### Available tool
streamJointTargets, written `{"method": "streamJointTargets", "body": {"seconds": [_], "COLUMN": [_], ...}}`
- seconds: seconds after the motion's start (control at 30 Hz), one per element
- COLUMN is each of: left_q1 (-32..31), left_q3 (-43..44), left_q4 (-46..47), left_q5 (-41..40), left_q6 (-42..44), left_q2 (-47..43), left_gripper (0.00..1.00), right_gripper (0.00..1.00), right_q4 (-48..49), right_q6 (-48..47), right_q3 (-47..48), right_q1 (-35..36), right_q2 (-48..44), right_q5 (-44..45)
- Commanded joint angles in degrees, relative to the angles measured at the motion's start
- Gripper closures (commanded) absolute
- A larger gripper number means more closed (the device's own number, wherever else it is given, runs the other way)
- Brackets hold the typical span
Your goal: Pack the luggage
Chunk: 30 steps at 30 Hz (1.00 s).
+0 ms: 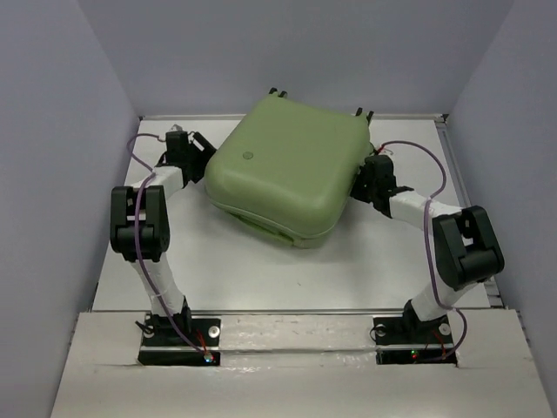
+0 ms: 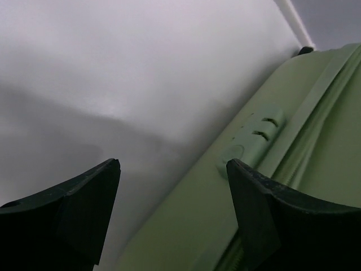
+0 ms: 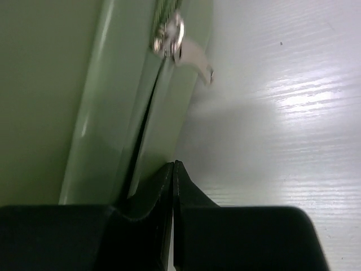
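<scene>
Luggage (image 1: 283,170) lid down, upper centre. Left gripper (image 2: 173,169) jaws apart beside it; right gripper (image 3: 174,165) tips together at seam.

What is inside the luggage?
Nothing inside shows. The luggage lies with its lid down; the right wrist view shows only a thin dark slit at the seam near the zipper pull. The shell covers any contents.

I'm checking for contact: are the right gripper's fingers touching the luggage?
Cannot tell. In the right wrist view the shut right gripper ends right at the seam of the luggage, but neither contact nor a gap shows plainly.
</scene>
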Motion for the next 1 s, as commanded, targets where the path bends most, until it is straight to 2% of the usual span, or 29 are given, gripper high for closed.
{"method": "streamJointTargets", "body": {"seconds": [0.0, 0.1, 0.27, 0.33, 0.37, 0.4, 0.5, 0.57, 0.6, 0.67, 0.83, 0.97], "left_q1": [-7.30, -9.76, -13.28, -15.39, -15.92, -16.62, -18.47, -18.56, -18.56, -18.56, -18.29, -15.67], "left_q3": [-15.54, -24.18, -38.26, -41.95, -43.27, -44.41, -48.54, -49.08, -49.08, -47.33, -39.61, -36.34], "left_q4": [7.60, 14.10, 17.10, 17.19, 17.19, 17.19, 16.58, 14.13, 13.16, 8.07, 0.77, -0.30], "left_q5": [3.34, 2.46, -1.40, -2.54, -2.81, -3.25, -4.39, -5.53, -6.06, -8.17, -10.98, -9.41], "left_q6": [-2.12, -4.42, -5.30, -5.22, -5.82, -6.09, -6.79, -6.62, -6.27, -4.17, 0.58, 1.81], "left_q2": [-10.38, -17.04, -29.16, -32.52, -36.02, -37.71, -44.74, -50.36, -52.12, -56.42, -60.40, -60.40], "left_gripper": [0.13, 0.13, 0.13, 0.13, 0.13, 0.13, 0.12, 0.12, 0.12, 0.11, 0.08, 0.07], "right_gripper": [0.93, 0.93, 0.93, 0.87, 0.81, 0.81, 0.56, 0.45, 0.35, 0.30, 0.28, 0.25], "right_q4": [10.20, 9.68, 4.33, 0.65, -1.12, -2.70, -12.01, -15.28, -16.16, -18.71, -19.68, -19.68], "right_q6": [-1.60, -3.00, -5.82, -6.53, -7.31, -7.67, -8.28, -7.59, -7.58, -8.02, -7.67, -9.77], "right_q3": [8.16, 11.42, 20.89, 23.98, 28.35, 30.83, 42.25, 47.26, 48.68, 50.71, 50.11, 47.38], "right_q1": [2.19, 2.19, 2.71, 2.71, 2.71, 2.71, 2.71, 2.71, 2.71, 2.02, -1.59, -3.61], "right_q2": [2.78, 6.11, 10.34, 12.71, 13.68, 14.91, 20.71, 22.74, 22.92, 22.75, 15.72, 7.38], "right_q5": [-20.71, -26.09, -31.99, -32.96, -33.40, -34.01, -37.79, -38.06, -37.54, -35.52, -32.52, -29.19]}}
